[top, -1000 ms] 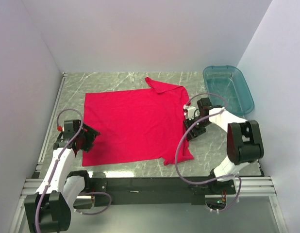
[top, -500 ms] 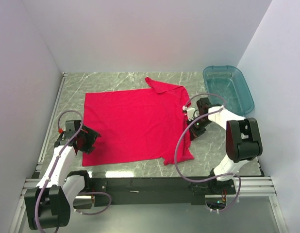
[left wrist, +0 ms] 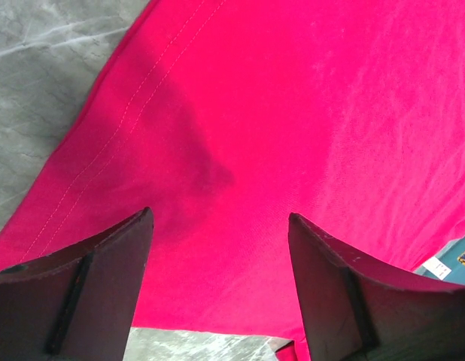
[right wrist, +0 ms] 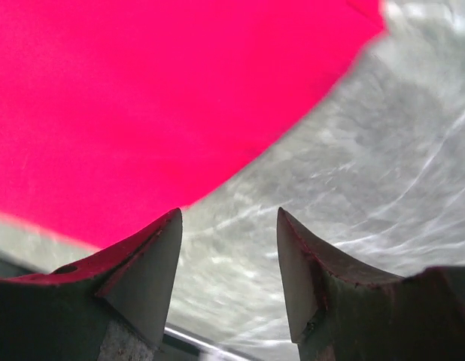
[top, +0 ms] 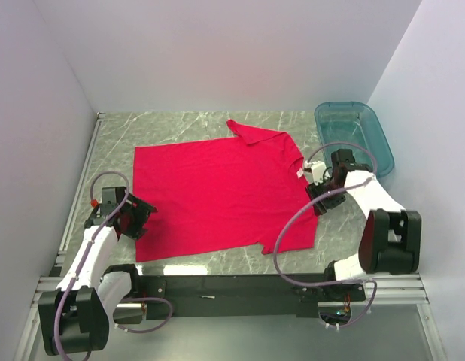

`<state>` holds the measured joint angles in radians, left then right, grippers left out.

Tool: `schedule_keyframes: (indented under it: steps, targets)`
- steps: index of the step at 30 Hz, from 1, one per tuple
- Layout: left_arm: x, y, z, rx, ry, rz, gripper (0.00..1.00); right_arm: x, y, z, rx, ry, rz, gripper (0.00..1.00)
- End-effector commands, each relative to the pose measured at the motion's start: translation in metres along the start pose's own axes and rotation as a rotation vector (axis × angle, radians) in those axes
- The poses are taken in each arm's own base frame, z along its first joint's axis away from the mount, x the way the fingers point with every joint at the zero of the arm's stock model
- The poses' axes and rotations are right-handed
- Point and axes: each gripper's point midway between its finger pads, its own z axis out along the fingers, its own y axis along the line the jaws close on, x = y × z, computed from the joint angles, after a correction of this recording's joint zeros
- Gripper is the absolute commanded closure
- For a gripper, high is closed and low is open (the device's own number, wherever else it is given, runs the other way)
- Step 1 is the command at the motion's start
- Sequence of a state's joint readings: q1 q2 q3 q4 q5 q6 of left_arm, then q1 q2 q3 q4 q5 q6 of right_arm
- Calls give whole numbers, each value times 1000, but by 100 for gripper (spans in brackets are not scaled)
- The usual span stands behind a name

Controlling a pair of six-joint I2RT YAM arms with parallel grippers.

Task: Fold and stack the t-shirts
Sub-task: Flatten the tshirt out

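The t-shirt [top: 217, 192] has slid toward 3 o'clock; right tool [right wrist: 229, 218] spread empty off its edge, left tool [left wrist: 219, 218] wide, empty. Grip both sides evenly before folding.

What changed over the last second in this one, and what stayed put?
The right gripper moved to the right, toward the tub. The red t-shirt slid that way with it, and its right side is now spread wider. That gripper now stands open over bare table just off the shirt's edge, so it has let go. The left gripper stayed open over the shirt's near left corner, and the tub did not move.
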<state>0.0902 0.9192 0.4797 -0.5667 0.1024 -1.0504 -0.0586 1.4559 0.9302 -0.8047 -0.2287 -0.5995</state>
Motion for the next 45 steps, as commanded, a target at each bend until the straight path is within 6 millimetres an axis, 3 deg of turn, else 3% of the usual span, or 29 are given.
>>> schedule_keyframes:
  steps: [1, 2, 3, 5, 6, 7, 11, 12, 13, 21, 24, 27, 28, 31, 33, 36, 37, 38, 41, 45]
  targets:
    - [-9, -19, -15, 65, -29, 47, 21, -3, 27, -38, -114, -90, -338, 40]
    - [-9, -20, -16, 71, -27, 47, 21, 3, 40, -45, -160, -111, -422, 40]
    - [-6, -21, -18, 81, -18, 46, 22, 15, 68, -50, -287, -133, -488, 40]
    - [-2, -20, -17, 82, 2, 39, 22, 31, 92, -50, -353, -214, -734, 40]
    - [1, -19, -18, 83, 16, 34, 22, 32, 103, -48, -369, -266, -800, 39]
    - [3, -17, -17, 78, 22, 32, 23, 44, 113, -36, -388, -269, -836, 37]
    - [6, -14, -19, 89, 25, 28, 23, 47, 151, -11, -367, -276, -1004, 37]
    - [6, -16, -21, 102, 21, 26, 23, 37, 154, -6, -339, -311, -1017, 38]
    - [6, -16, -23, 102, 16, 21, 24, 38, 154, 8, -296, -272, -977, 39]
    - [7, -14, -21, 90, 27, 19, 24, 36, 140, 33, -209, -189, -972, 43]
    - [6, -15, -21, 91, 23, 22, 24, 36, 140, 34, -210, -180, -976, 52]
    - [7, -14, -20, 87, 23, 23, 24, 40, 139, 34, -217, -159, -1006, 71]
    - [7, -14, -21, 89, 23, 24, 24, 42, 138, 34, -215, -150, -1017, 85]
    - [7, -15, -21, 93, 29, 22, 24, 52, 139, 24, -237, -133, -1085, 95]
    - [7, -15, -21, 92, 30, 26, 24, 71, 142, 10, -300, -86, -1163, 95]
    - [6, -17, -21, 100, 26, 31, 24, 68, 130, -15, -207, -79, -1223, 95]
    - [6, -17, -21, 101, 25, 31, 24, 81, 131, -22, -246, -36, -1238, 95]
    - [7, -17, -20, 99, 30, 29, 24, 81, 133, -33, -269, -29, -1281, 96]
    - [6, -19, -17, 98, 39, 30, 24, 101, 142, -44, -401, 41, -1294, 96]
    - [5, -22, -17, 103, 38, 36, 24, 102, 138, -56, -353, 27, -1307, 96]
